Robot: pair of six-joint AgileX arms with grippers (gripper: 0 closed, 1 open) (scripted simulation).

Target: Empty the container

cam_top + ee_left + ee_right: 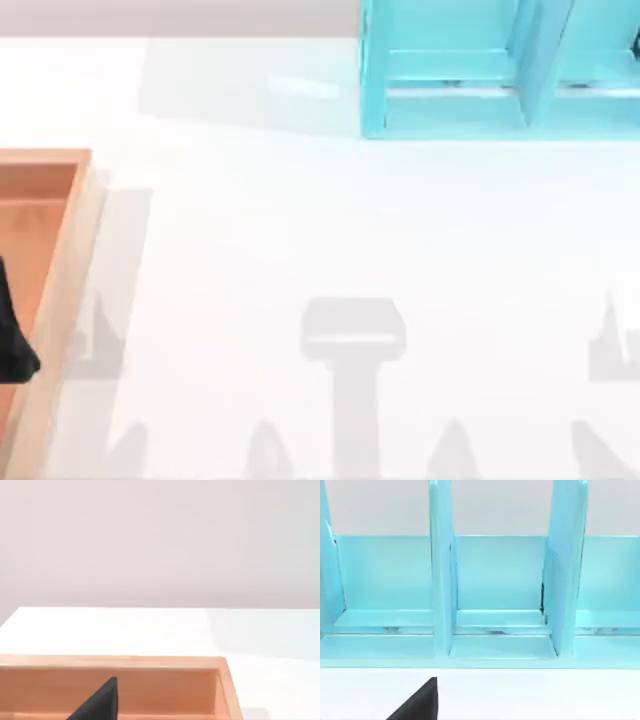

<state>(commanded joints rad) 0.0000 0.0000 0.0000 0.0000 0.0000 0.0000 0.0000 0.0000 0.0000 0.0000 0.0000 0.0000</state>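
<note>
The container [70,260] is a shallow wooden box with an orange-brown inside and a pale rim, cut off by the picture's left edge in the top view. My left gripper [15,335] is a black shape hanging over its inside. In the left wrist view a dark part of that gripper [100,702] sits in front of the container's far wall [150,662] and corner. The stretch of box floor that shows is bare. A dark part of my right gripper [420,702] hovers above the white table, facing the shelf unit.
A turquoise shelf unit [450,70] with upright dividers stands at the back right; the right wrist view looks into its compartments [500,575]. Grey shadows of the arms fall across the white table [300,220] along its front.
</note>
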